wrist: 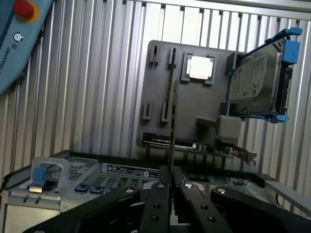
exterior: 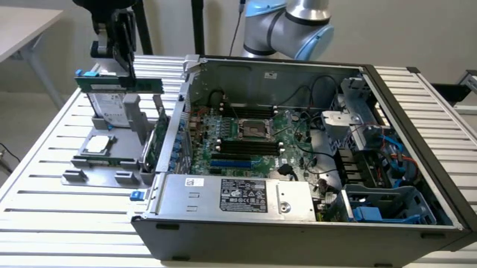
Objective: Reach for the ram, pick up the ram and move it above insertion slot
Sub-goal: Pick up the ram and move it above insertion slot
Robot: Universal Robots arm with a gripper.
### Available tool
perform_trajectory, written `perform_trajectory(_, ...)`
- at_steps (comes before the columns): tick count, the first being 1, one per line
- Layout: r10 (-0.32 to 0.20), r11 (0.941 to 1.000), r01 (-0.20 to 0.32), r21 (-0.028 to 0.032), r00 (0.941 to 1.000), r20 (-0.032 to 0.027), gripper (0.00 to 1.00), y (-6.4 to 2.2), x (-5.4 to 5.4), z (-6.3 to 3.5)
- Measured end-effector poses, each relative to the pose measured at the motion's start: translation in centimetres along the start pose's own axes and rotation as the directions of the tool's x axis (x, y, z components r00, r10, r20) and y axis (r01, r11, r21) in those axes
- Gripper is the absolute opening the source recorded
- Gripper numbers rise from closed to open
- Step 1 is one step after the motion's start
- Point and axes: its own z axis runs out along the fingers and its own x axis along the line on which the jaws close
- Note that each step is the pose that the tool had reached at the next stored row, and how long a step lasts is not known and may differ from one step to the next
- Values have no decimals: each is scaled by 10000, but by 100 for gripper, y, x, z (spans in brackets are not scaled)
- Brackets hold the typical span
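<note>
Jaws (exterior: 123, 78) clamped on the ram (exterior: 119, 85), lifted clear above the grey parts holder (exterior: 100, 162) at the exterior view's left, well apart from the open computer case (exterior: 298, 167). Ram held level, a long green strip seen side-on beneath the dark gripper body. In the wrist view, ram (wrist: 171, 124) seen edge-on as a thin dark line rising from between the closed fingers (wrist: 158, 204). Below it on the slatted table (exterior: 44, 195): holder with a processor chip (wrist: 199, 68) and a hard drive (wrist: 257, 80) standing in blue rails.
</note>
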Motion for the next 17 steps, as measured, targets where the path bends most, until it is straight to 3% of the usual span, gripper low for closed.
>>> perform_trajectory(17,0,10000,0,0,10000,0,13,-527,-151,-157)
